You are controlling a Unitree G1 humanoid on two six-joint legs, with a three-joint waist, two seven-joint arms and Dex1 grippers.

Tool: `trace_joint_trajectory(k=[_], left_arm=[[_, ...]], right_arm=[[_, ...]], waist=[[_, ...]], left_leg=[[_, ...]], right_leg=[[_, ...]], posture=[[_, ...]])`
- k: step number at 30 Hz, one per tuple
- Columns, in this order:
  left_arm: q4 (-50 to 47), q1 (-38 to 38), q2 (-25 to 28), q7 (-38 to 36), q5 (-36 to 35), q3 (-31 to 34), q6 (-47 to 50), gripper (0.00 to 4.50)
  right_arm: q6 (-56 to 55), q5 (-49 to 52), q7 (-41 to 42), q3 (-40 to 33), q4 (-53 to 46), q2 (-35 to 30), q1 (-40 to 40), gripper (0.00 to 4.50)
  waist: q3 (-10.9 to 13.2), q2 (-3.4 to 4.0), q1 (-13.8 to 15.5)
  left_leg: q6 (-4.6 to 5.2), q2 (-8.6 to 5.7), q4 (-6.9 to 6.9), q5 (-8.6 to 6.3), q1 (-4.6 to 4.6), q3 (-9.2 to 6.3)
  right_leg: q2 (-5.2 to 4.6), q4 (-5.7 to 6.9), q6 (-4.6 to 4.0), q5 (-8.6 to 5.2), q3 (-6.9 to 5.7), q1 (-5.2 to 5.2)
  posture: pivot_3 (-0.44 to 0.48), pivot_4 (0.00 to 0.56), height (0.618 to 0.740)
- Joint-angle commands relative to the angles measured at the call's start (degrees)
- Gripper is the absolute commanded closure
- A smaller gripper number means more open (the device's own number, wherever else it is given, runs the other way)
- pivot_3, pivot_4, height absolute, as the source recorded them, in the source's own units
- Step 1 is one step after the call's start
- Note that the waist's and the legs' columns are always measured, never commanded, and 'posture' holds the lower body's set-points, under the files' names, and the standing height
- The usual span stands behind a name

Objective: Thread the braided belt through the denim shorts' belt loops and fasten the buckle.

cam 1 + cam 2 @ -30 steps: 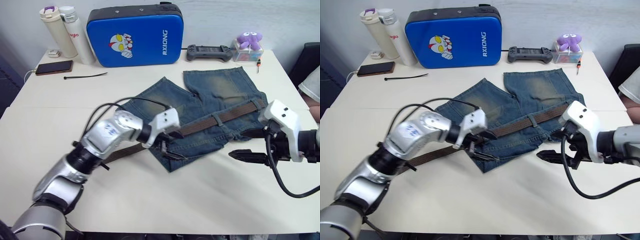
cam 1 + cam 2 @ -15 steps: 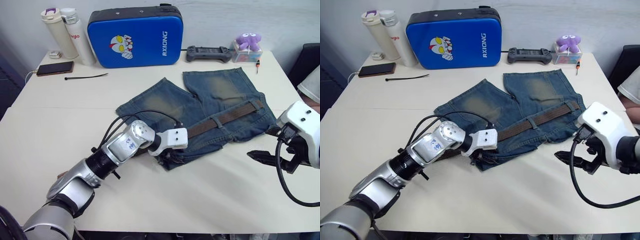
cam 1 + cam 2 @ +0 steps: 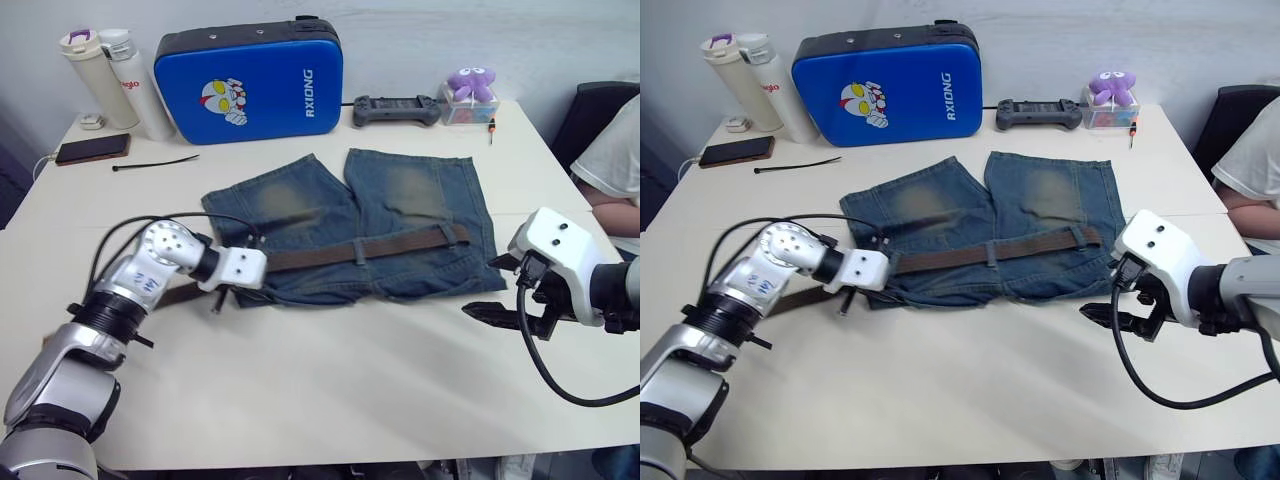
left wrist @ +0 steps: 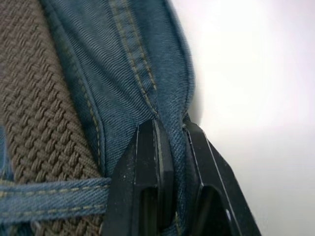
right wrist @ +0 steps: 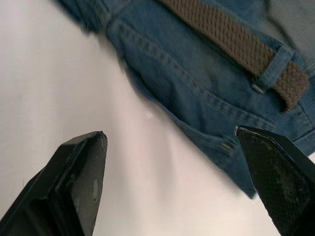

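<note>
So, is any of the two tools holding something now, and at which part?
The left tool pinches the denim shorts at the waistband edge, beside the braided belt. The right tool is open over the table and holds nothing.

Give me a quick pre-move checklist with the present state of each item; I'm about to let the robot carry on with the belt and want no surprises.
1. Left pincer has a hold on the faded blue denim shorts: ok, fingers shut on the waistband edge.
2. Right pincer free and ready: ok, open above bare table, apart from the shorts.
3. Brown braided belt lies along the waistband: ok.
4. Belt passes under a blue denim belt loop: ok for this one; others cannot tell.
5. Buckle fastened: cannot tell.
6. Cream table clear between the pincers: no, the shorts and belt lie there.
</note>
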Motion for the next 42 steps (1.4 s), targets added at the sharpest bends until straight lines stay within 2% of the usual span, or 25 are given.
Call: trace_joint_trajectory(k=[1, 6, 12, 15, 17, 18, 19, 20, 25, 28, 30, 32, 34, 38, 42], left_arm=[[10.30, -1.97, 3.37, -1.69, 6.40, 0.72, -7.85, 4.50], [14.47, -1.67, 4.76, -1.94, 6.90, 3.66, -8.68, 4.50], [11.43, 3.49, 7.68, -1.52, 5.66, 8.46, -6.16, 4.50], [7.67, 6.50, 8.51, -3.89, 2.40, 11.57, 0.24, 4.50], [0.71, 9.69, 9.68, -9.82, -4.48, 14.50, 10.23, 3.42], [-1.90, 10.84, 10.19, -11.55, -6.33, 15.41, 13.33, 3.21], [-3.83, 11.71, 10.53, -12.42, -7.26, 16.08, 15.35, 2.78], [-5.22, 12.34, 10.74, -12.51, -7.42, 16.53, 16.53, 2.42], [-13.89, 17.92, 16.29, -9.96, -16.64, 28.84, 29.43, 0.09], [-18.40, 21.44, 18.08, -6.26, -22.76, 36.85, 40.83, 0.09], [-21.24, 22.38, 16.99, 0.41, -27.75, 41.88, 53.25, 0.09], [-23.58, 23.49, 15.57, 6.76, -30.32, 44.00, 64.24, 0.09], [-25.35, 25.10, 14.06, 12.34, -30.49, 44.32, 70.95, 0.09], [-24.28, 23.48, 10.10, 21.69, -30.69, 45.25, 80.60, 0.09], [-18.37, 16.87, 3.83, 28.83, -28.70, 43.64, 81.51, 0.09]], right_arm=[[-3.13, -0.47, 0.57, 2.50, 1.27, 0.07, -2.46, 0.00], [-6.35, -1.56, 1.17, 8.35, 4.15, 0.87, -6.16, 0.00], [-9.50, -3.26, 2.50, 12.16, 7.38, 1.10, -8.59, 0.00], [-10.78, -3.78, 3.12, 13.76, 8.84, 2.06, -9.89, 0.00], [-11.47, -4.41, 3.38, 14.83, 9.85, 2.87, -10.87, 0.00], [-11.68, -4.67, 3.52, 15.12, 10.16, 3.13, -11.19, 0.00], [-11.81, -4.84, 3.65, 15.34, 10.37, 3.27, -11.42, 0.00], [-11.87, -4.99, 3.78, 15.43, 10.49, 3.35, -11.53, 0.00], [-10.83, -1.37, 7.80, 14.42, 18.75, 8.00, -15.12, 0.00], [-11.44, -2.88, 7.87, 15.61, 25.23, 10.71, -18.51, 0.00], [-10.79, -3.54, 6.11, 16.29, 30.06, 14.43, -21.94, 0.00], [-9.99, -4.30, 4.34, 17.36, 34.78, 18.93, -25.62, 0.00], [-9.24, -4.60, 3.30, 18.11, 39.63, 23.60, -28.82, 0.00], [-10.03, -5.75, 1.74, 17.68, 49.11, 31.10, -33.18, 0.00], [-14.93, -10.68, -2.20, 17.60, 61.75, 37.11, -38.01, 0.00]], waist=[[0.00, -0.01, -0.05], [0.00, 0.00, -0.14], [0.00, 0.00, -0.31], [0.00, 0.00, -0.51], [-0.01, 0.01, -0.65], [0.00, 0.01, -0.66], [0.00, 0.01, -0.65], [0.00, 0.01, -0.44], [0.06, -0.09, -0.13], [0.06, -0.07, 0.02], [0.07, -0.05, 0.05], [0.08, -0.05, 0.06], [0.08, -0.04, 0.05], [0.08, -0.06, 0.02], [0.07, -0.06, 0.29]], left_leg=[[0.00, 0.00, 0.03, 0.00, -0.06, 0.00], [0.00, 0.01, 0.05, 0.00, -0.12, -0.02], [-0.01, 0.00, 0.10, 0.01, -0.37, 0.03], [-0.04, 0.01, 0.05, 0.02, -0.37, 0.09], [-0.06, 0.04, 0.06, 0.03, -0.48, 0.20], [-0.06, 0.04, 0.08, 0.03, -0.53, 0.21], [-0.09, 0.04, 0.10, 0.05, -0.58, 0.23], [-0.10, 0.05, 0.10, 0.06, -0.62, 0.23], [-0.08, 0.04, 0.19, 0.05, -0.71, 0.22], [-0.06, 0.03, 0.16, 0.03, -0.72, 0.21], [-0.04, 0.01, 0.16, 0.02, -0.72, 0.22], [-0.03, 0.00, 0.19, 0.02, -0.71, 0.21], [-0.03, -0.01, 0.18, 0.02, -0.69, 0.21], [-0.06, -0.01, 0.18, 0.03, -0.75, 0.21], [-0.10, -0.01, 0.51, 0.05, -1.04, 0.17]], right_leg=[[0.00, 0.00, 0.00, 0.00, -0.01, -0.04], [-0.01, 0.03, 0.00, 0.00, -0.01, -0.12], [-0.03, 0.14, 0.00, 0.00, 0.05, -0.44], [-0.03, 0.24, 0.00, 0.00, 0.05, -0.55], [-0.03, 0.41, 0.00, 0.00, 0.09, -0.75], [-0.03, 0.45, 0.00, 0.00, 0.09, -0.80], [-0.04, 0.48, 0.00, 0.00, 0.09, -0.88], [-0.05, 0.52, 0.00, 0.00, 0.08, -0.92], [-0.08, 0.43, -0.01, 0.01, 0.07, -0.93], [-0.11, 0.38, -0.01, 0.01, 0.06, -0.93], [-0.15, 0.37, -0.01, 0.01, 0.06, -0.92], [-0.15, 0.42, -0.01, 0.01, 0.06, -0.92], [-0.15, 0.52, -0.01, 0.01, 0.06, -0.94], [-0.12, 0.83, -0.01, 0.01, 0.06, -1.03], [-0.12, 0.96, -0.01, 0.01, -0.05, -1.20]], posture=[[0.000, 0.150, 0.739], [0.000, 0.150, 0.739], [0.000, 0.150, 0.739], [0.000, 0.150, 0.739], [0.000, 0.150, 0.739], [0.000, 0.150, 0.739], [0.000, 0.150, 0.739], [0.000, 0.150, 0.739], [0.000, 0.150, 0.739], [0.000, 0.150, 0.739], [0.000, 0.150, 0.739], [0.000, 0.150, 0.739], [0.000, 0.150, 0.739], [0.000, 0.150, 0.739], [0.000, 0.150, 0.739]])
